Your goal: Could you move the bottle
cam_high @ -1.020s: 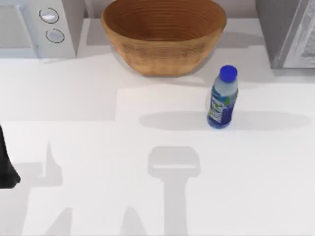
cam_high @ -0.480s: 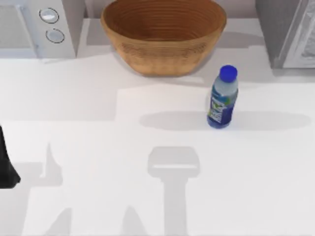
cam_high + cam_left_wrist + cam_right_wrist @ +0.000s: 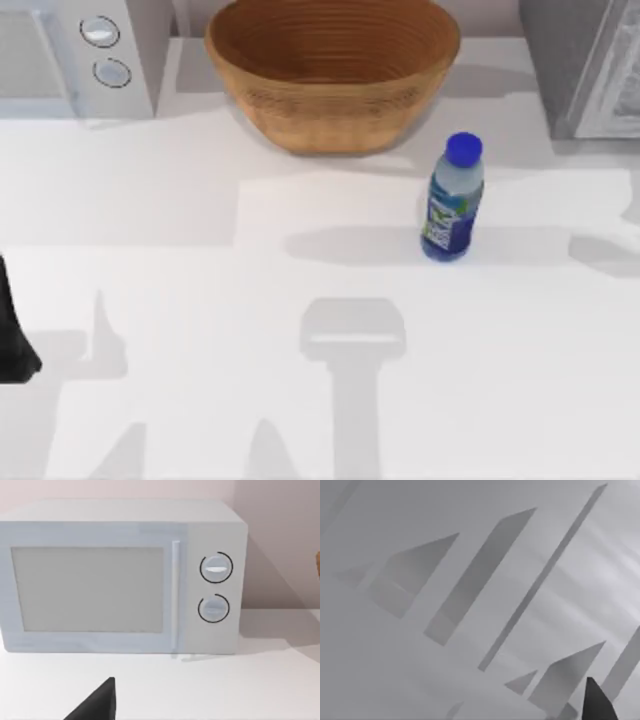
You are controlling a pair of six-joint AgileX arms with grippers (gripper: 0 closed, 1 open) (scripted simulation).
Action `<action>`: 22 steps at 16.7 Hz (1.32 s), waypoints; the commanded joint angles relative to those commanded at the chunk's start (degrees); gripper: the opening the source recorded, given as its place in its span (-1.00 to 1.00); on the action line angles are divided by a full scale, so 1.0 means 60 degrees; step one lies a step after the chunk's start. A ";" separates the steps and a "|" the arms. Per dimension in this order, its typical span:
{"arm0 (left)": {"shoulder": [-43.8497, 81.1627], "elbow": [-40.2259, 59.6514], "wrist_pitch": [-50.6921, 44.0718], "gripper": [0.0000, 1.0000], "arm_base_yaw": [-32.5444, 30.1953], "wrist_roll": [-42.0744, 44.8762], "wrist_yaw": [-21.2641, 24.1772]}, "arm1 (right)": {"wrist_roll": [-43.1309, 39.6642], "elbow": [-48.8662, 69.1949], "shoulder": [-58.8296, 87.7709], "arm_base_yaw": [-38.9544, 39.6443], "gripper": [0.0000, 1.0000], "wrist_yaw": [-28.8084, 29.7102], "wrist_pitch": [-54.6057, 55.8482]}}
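The bottle (image 3: 452, 200) stands upright on the white table, right of centre, just in front of the wicker bowl's right side. It is clear plastic with a blue cap and a blue, green and white label. Nothing touches it. My left arm (image 3: 12, 335) sits parked at the table's left edge, far from the bottle. A dark part of my left gripper (image 3: 97, 704) faces the microwave in the left wrist view. A dark part of my right gripper (image 3: 600, 700) hangs over a grey, shadow-striped surface in the right wrist view.
A large wicker bowl (image 3: 333, 70) stands at the back centre. A white microwave (image 3: 80, 50) with two dials fills the back left corner, and a grey appliance (image 3: 585, 65) the back right. Open table lies in front of the bottle.
A new soft shadow has come in at the table's right edge, beside the bottle's shadow. The bottle and the left arm have not moved.
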 joint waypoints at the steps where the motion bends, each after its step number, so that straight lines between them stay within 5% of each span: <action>1: 0.0000 0.0000 0.0000 1.00 0.0000 0.0000 0.0000 | 0.0543 0.0911 0.0157 0.0584 1.00 0.0134 -0.0226; 9: 0.0000 0.0000 0.0000 1.00 0.0000 0.0000 0.0000 | 0.3368 0.5660 0.0975 0.3636 1.00 0.0843 -0.1404; 22: 0.0000 0.0000 0.0000 1.00 0.0000 0.0000 0.0000 | 0.3557 0.5197 0.0950 0.4154 1.00 0.0557 -0.0802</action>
